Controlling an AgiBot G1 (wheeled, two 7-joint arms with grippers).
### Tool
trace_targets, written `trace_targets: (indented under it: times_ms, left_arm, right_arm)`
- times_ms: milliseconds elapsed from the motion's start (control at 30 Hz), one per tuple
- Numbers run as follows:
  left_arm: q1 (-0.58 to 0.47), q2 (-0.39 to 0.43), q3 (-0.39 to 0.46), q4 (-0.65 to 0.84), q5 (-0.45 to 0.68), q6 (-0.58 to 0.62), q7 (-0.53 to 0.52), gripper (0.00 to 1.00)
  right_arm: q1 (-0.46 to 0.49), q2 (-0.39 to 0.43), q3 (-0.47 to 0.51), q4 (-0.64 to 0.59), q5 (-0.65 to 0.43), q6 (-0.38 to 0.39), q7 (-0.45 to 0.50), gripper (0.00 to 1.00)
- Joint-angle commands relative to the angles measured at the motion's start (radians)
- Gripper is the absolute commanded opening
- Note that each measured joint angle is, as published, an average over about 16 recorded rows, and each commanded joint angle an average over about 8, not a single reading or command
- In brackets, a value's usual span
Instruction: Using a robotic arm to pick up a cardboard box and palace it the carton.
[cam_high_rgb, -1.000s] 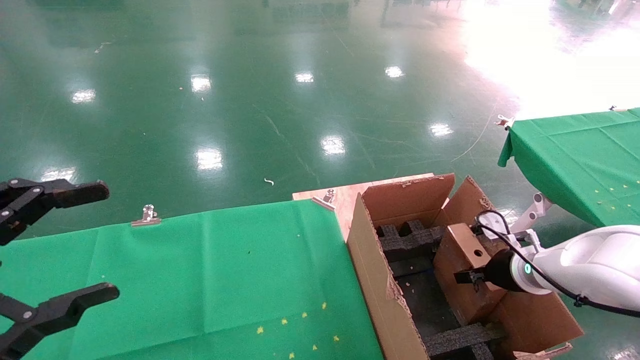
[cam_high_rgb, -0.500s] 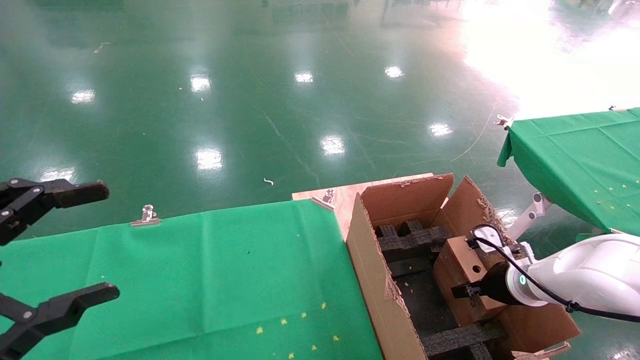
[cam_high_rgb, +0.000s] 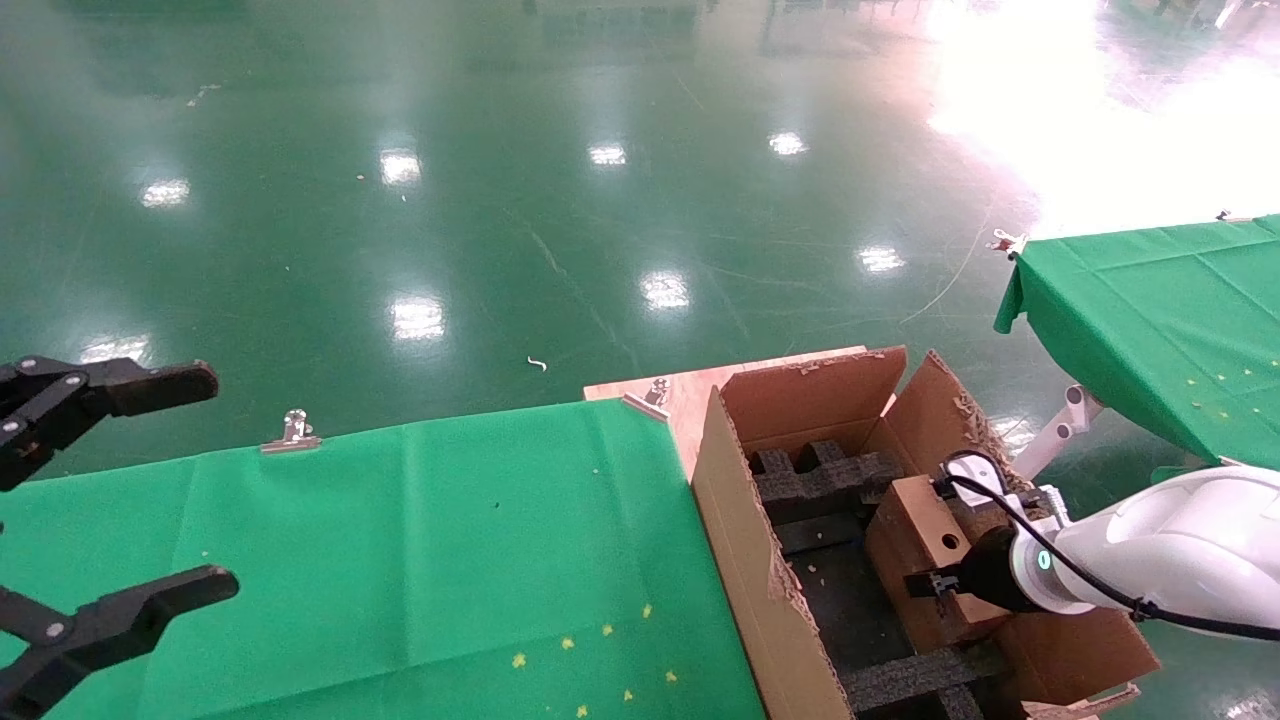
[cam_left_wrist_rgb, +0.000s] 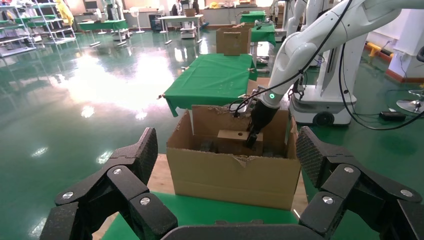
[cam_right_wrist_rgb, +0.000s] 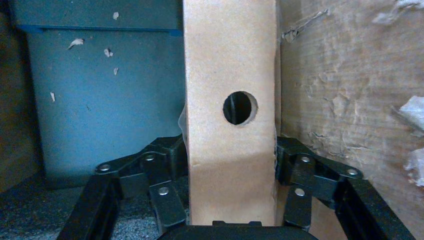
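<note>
**Inside the carton, right gripper clamps the cardboard box**

Inside the carton, along its right wall, the cardboard box stands on edge, tilted a bit, one round hole facing up-left. Right gripper of the robotic arm is clenched on the box; the right wrist view shows the fingers pressed against both flat sides of the box, just below the punched hole, the carton's torn wall touching or just beside it on one side. Box bottom sits low in the carton, between the black foam inserts at the far end and another foam strip at the near end; whether it rests on the floor cannot be told.

Carton stands at the right end of the green-clothed table, flaps up, edges ragged, on a wooden board. Metal clip on the table's far edge.

Left gripper parked over the table's left edge, fingers spread wide, holding nothing. From the left wrist view, the carton and the white arm reaching down into it are visible beyond the left fingers. Second green table off to the right.
</note>
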Motion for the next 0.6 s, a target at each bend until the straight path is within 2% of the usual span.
trace_targets:
  times_ms: [33,600]
  left_arm:
    - [0.0,0.0,0.0,0.0,0.0,0.0,0.0,1.0]
    - [0.0,0.0,0.0,0.0,0.0,0.0,0.0,1.0]
  right_arm:
    - [0.002,0.001,0.001,0.0,0.001,-0.001,0.001,1.0]
    - [0.085,0.046,0.043,0.079,-0.045,-0.026,0.031,1.0]
